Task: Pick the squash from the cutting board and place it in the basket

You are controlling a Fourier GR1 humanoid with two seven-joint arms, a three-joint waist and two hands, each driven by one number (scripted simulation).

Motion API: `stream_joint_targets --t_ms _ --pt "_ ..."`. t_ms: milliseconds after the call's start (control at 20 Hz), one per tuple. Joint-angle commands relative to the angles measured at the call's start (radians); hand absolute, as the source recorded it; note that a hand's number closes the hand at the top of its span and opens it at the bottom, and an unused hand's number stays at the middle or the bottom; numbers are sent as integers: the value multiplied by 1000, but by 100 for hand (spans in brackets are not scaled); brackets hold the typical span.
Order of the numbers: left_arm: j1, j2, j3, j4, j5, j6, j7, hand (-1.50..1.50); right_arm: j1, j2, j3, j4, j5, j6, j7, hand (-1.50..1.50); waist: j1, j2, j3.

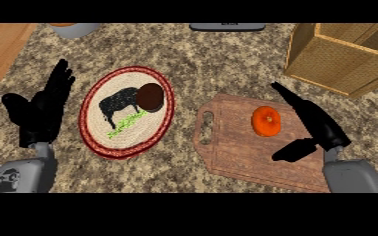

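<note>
From my remote seat I saw, nearest to me, 2 grey forearms coming in from the lower edge. The right hand (319, 130) hung over the right side of the cutting board (240, 155), its fingers (291, 96) straight and pointing toward 11 o'clock, the thumb spread toward 8 o'clock; it held nothing. The left hand (40, 107) showed at the left edge, fingers up and relaxed, at rest.

The wooden cutting board lay on the speckled worktop (192, 55), its handle slot toward 9 o'clock. On it sat the squash (266, 121), orange and round, just beside the right hand at its 9 o'clock, and I could not tell whether they touched.

At 9 o'clock from the board lay a placemat (103, 147), a flat woven round with a red rim and a dark animal figure on it. A brown round object (150, 97) rested on its upper part.

Farther off, the basket stood at 1 o'clock, a dark flat object (227, 27) at 12 o'clock, and a grey bowl (74, 29) at 10 o'clock.
</note>
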State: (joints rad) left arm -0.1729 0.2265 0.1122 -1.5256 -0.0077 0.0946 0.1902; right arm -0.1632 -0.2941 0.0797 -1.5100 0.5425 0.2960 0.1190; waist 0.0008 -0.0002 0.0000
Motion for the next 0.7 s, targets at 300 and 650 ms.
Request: stream_joint_targets --t_ms 300,650 --pt "-18 -35 7 25 -35 5 -19 0 -77 17 -35 153 102 -3 -50 -150 0 0 0" --pt "-1 4 69 30 28 -80 -19 0 -19 56 -18 125 147 -30 -70 -150 -1 0 0"
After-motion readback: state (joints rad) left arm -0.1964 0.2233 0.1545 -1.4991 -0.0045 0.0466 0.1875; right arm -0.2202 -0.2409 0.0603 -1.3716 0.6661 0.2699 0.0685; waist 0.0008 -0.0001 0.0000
